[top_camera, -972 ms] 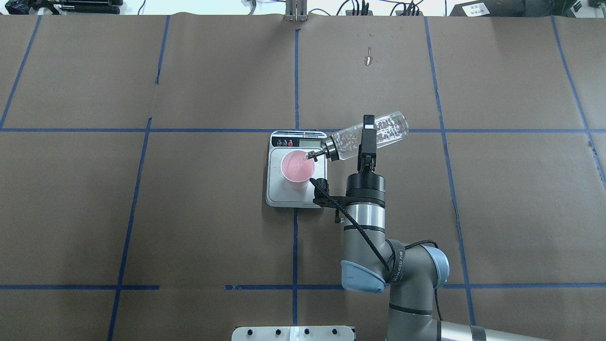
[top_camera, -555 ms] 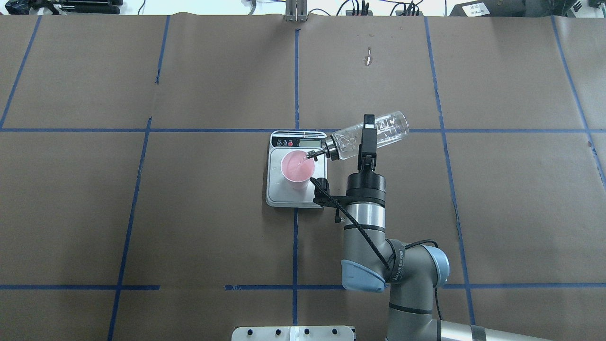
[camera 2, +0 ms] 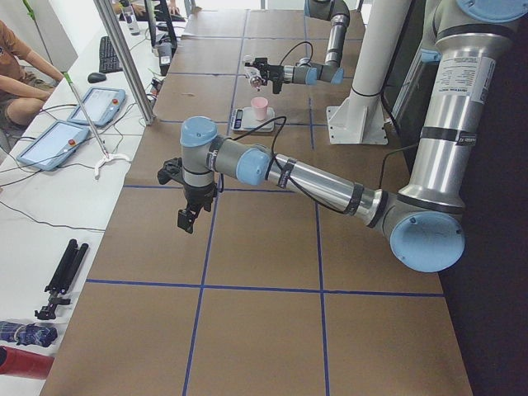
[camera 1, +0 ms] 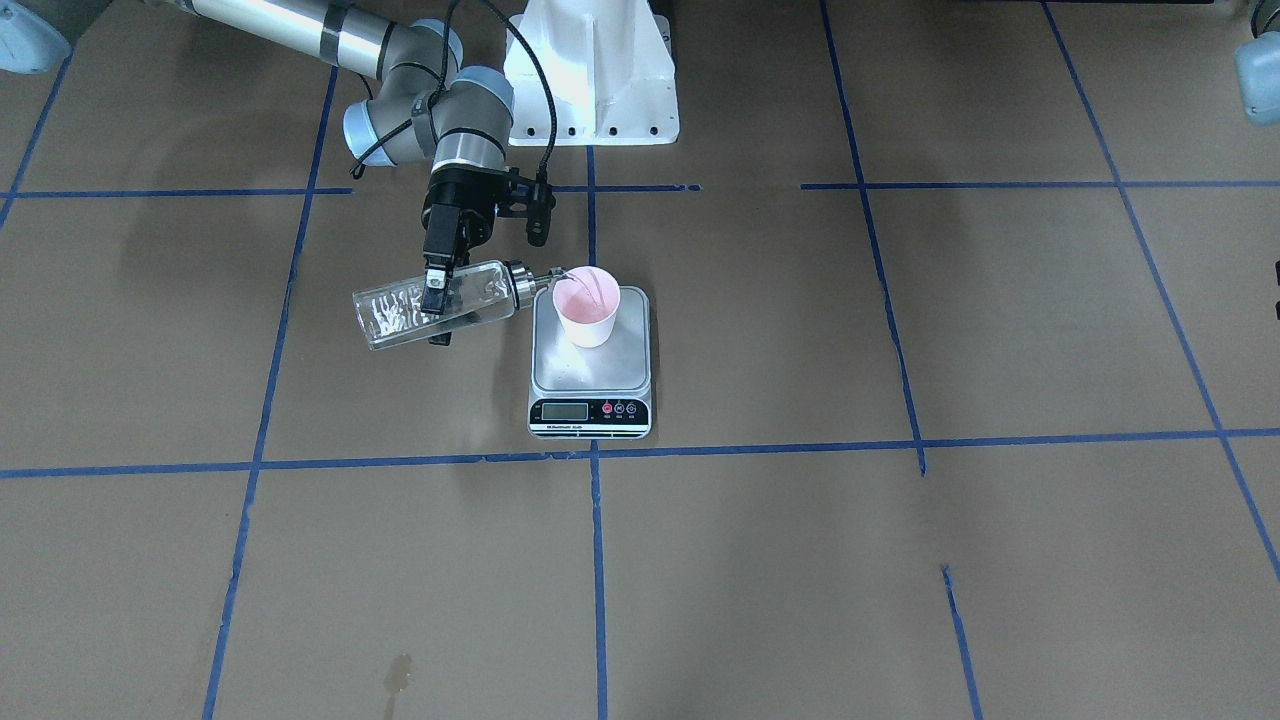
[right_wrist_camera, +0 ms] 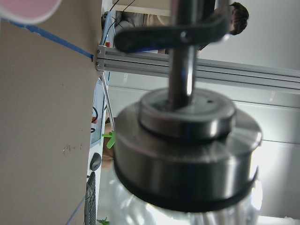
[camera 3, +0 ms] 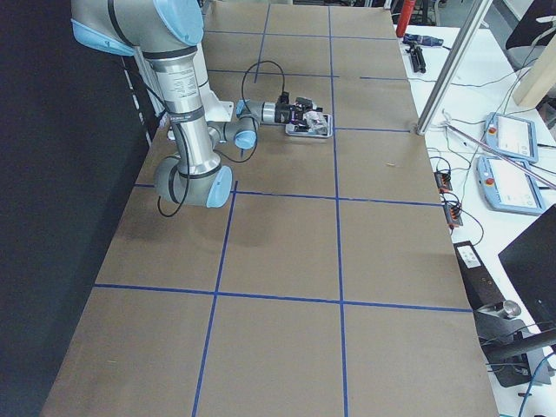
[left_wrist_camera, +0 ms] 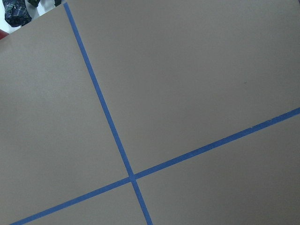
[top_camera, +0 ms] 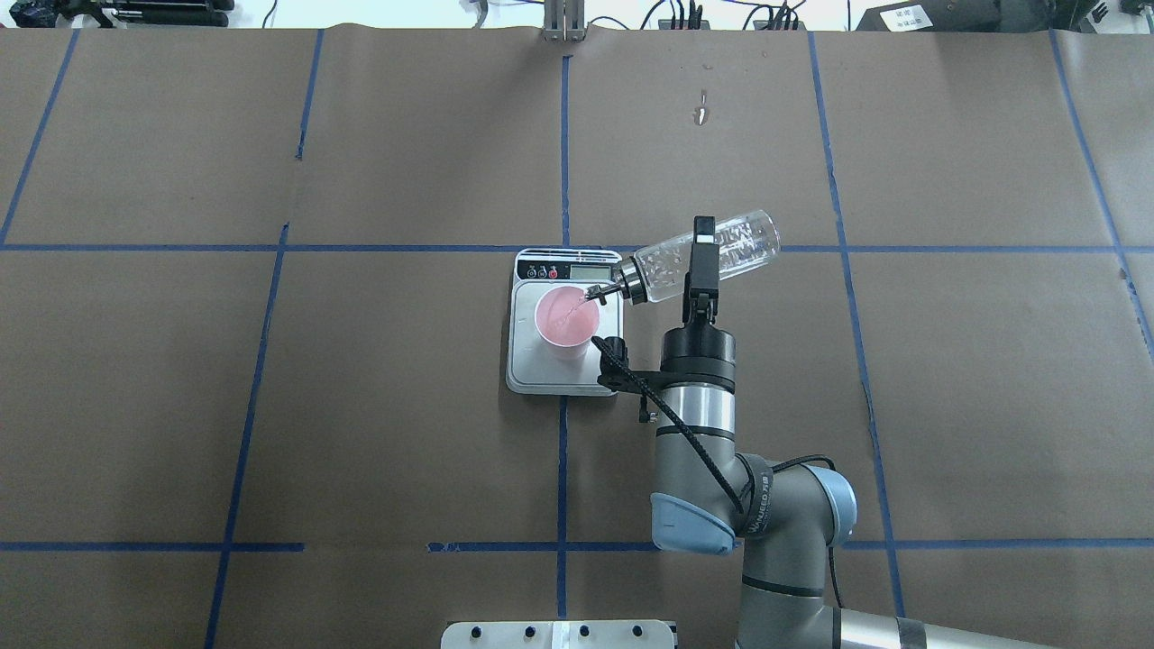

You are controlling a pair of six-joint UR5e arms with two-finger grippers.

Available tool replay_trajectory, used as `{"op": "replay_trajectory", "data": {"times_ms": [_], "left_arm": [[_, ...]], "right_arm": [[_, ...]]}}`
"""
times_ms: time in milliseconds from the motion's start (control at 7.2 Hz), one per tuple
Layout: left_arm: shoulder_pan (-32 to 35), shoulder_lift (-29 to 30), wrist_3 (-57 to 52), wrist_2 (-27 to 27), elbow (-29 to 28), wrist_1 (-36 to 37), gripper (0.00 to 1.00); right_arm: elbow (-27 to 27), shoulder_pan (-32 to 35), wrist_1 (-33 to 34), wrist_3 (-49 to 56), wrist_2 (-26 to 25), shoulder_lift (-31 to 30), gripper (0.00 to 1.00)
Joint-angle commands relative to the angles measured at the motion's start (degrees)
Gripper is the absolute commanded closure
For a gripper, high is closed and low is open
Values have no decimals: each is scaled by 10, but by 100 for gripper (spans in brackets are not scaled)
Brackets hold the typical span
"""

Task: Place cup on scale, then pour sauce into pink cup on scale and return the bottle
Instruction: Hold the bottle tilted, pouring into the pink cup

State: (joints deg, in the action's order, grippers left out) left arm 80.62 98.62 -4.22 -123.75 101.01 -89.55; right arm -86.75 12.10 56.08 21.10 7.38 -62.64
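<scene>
The cup (top_camera: 566,317) stands upright about in the middle of the platform of the scale (top_camera: 541,374), pink inside and narrower than the platform. The scale's black strip with the display is on the side away from the robot. The metal spout (top_camera: 602,292) of the bottle (top_camera: 744,242) is over the cup's rim, on the side of the scale toward the robot's right. A thin stream of the clear sauce (top_camera: 577,308) seems to run from the spout into the cup. The bottle lies nearly level, and its glass body reaches out past the scale's edge on that same side, above the table (top_camera: 361,406) of brown paper with blue tape lines. The right gripper (top_camera: 702,251) is clamped across the middle of the bottle's body, just beside the scale. The left gripper (camera 2: 188,221) hangs over the paper well apart from the scale, on the robot's left. It shows only in the side view, and its jaws stand wide open.
</scene>
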Motion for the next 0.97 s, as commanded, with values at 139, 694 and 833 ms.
{"op": "replay_trajectory", "data": {"times_ms": [139,694,833], "left_arm": [[1,-3,-1,0,2,0,0],[2,-4,-11,0,1,0,0],[2,-4,-12,1,1,0,0]], "right_arm": [[0,1,1,2,0,0,100],[-1,4,-1,19,-2,0,100],[-1,4,-1,19,-2,0,100]]}}
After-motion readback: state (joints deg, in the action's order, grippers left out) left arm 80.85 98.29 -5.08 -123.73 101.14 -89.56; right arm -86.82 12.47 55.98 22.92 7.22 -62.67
